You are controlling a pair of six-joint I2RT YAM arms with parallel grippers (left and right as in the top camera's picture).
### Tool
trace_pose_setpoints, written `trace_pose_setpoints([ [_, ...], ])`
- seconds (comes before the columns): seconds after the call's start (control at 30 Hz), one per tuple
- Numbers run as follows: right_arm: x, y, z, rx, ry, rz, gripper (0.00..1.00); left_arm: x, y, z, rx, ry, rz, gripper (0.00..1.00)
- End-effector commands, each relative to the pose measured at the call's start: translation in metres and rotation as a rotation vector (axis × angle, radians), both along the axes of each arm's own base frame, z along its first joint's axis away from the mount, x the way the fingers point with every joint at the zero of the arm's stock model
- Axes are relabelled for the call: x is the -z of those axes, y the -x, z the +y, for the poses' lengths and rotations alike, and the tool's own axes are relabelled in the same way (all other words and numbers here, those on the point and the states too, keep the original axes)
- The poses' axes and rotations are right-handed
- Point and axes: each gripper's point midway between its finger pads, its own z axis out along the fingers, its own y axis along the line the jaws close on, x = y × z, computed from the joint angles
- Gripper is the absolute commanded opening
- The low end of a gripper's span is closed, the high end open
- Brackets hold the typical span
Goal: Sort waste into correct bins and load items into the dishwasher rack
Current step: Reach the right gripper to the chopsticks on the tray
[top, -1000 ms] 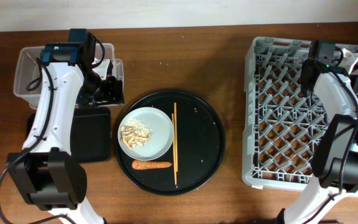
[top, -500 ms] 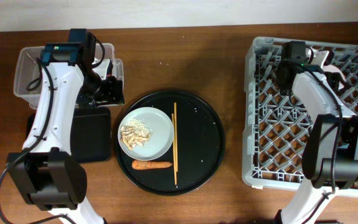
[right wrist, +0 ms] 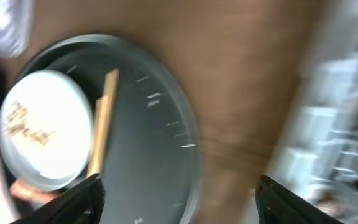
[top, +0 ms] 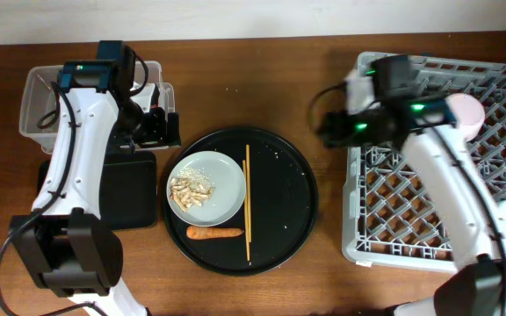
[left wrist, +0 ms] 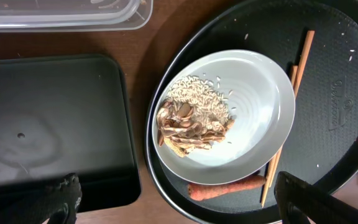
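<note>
The pale plate (top: 218, 175) holding beige food scraps (top: 190, 189) sits on the left of a round black tray (top: 279, 197). Wooden chopsticks (top: 247, 202) lie beside it and an orange carrot (top: 215, 233) lies in front. My left gripper (top: 167, 130) hangs open above the tray's left rim; in its wrist view the plate (left wrist: 253, 93), scraps (left wrist: 191, 121), carrot (left wrist: 225, 186) and chopsticks (left wrist: 289, 112) show, nothing gripped. My right gripper (top: 323, 127) is open and empty over the table between the tray and the grey rack (top: 429, 193); its view is blurred, showing plate (right wrist: 36, 130) and chopsticks (right wrist: 103, 124).
A clear tub (top: 38, 110) stands at the back left, with a flat black tray (top: 130, 189) in front of it, also in the left wrist view as the tub (left wrist: 61, 15) and the black tray (left wrist: 48, 124). A pale round item (top: 466, 110) rests in the rack's back part.
My right arm has swung left from the rack's back right corner to the gap beside the round tray, its jaws now open. The left gripper has opened wider in place.
</note>
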Motion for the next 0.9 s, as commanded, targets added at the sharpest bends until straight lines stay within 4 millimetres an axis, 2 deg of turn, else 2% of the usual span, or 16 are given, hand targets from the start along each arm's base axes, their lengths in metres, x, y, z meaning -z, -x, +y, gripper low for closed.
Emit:
trace_pose_setpoints([
  [0.0,0.013,0.024,0.065,-0.120,-0.045,0.077,0.77,-0.010,0.001,0.000,0.000,-0.003,-0.024,0.99],
  [0.1,0.039,0.053,0.109,-0.222,-0.004,0.163,0.72,-0.010,0.001,0.000,0.000,-0.003,-0.024,0.99],
  [0.17,0.071,0.070,0.123,-0.206,0.118,0.230,0.72,-0.010,0.001,0.000,0.000,-0.003,-0.024,0.99],
  [0.27,0.103,0.089,0.143,-0.244,0.199,0.286,0.70,-0.010,0.001,0.000,0.000,-0.003,-0.024,0.99],
  [0.37,0.133,0.100,0.146,-0.190,0.290,0.338,0.71,-0.010,0.001,0.000,0.000,-0.003,-0.024,0.99],
  [0.57,0.168,0.101,0.137,-0.103,0.327,0.352,0.70,-0.010,0.001,0.000,0.000,-0.003,-0.024,0.99],
  [0.73,0.177,0.094,0.132,-0.038,0.338,0.315,0.70,-0.010,0.002,0.000,0.000,-0.003,-0.020,0.99],
  [0.87,0.182,0.096,0.132,-0.026,0.334,0.330,0.71,-0.010,0.002,0.000,0.000,-0.003,-0.020,0.99],
])
